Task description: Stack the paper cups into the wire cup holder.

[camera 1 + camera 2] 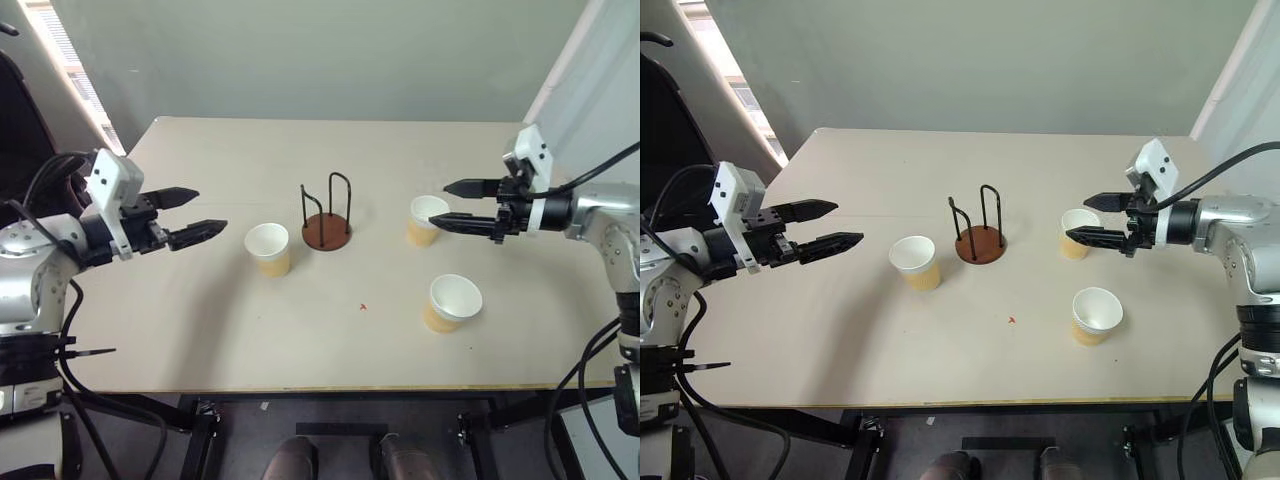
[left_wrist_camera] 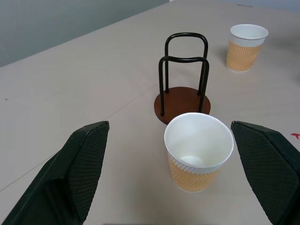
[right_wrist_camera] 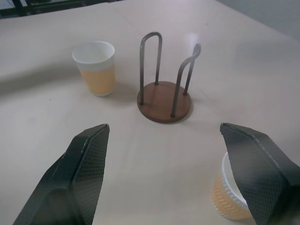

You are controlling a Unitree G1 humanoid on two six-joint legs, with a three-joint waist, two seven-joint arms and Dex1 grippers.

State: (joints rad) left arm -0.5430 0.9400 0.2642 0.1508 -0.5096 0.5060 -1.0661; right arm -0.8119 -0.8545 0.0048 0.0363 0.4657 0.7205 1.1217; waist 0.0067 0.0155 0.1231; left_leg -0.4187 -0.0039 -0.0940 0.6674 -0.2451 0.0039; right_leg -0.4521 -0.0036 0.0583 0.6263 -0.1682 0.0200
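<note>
The left end effector (image 1: 196, 215) is hovering well to the left of the wire cup holder (image 1: 327, 214), a round reddish-brown disc with two thin black wire arches, and its two black fingers are standing spread wide with nothing between them. Just to the left of the holder, a tan-yellow tapered paper cup with a white rolled rim (image 1: 268, 249) is standing upright on the pale beige desk (image 1: 200, 330), facing the left end effector. The holder itself is sitting empty near the middle of the desk. To the right of the holder, a second matching paper cup (image 1: 426, 219) is standing upright, partly behind the right end effector (image 1: 459, 205), whose fingers are also gaping apart and gripping nothing. A third matching cup (image 1: 451, 302) is resting right of the holder and nearer the robot. None of the stacking is looking done. Thin paper walls are likely inviting trouble: a hard squeeze could be crushing a cup, a glancing finger could be tipping it, and a cup lowered off-centre could be catching on a wire arch and shoving the light holder.
</note>
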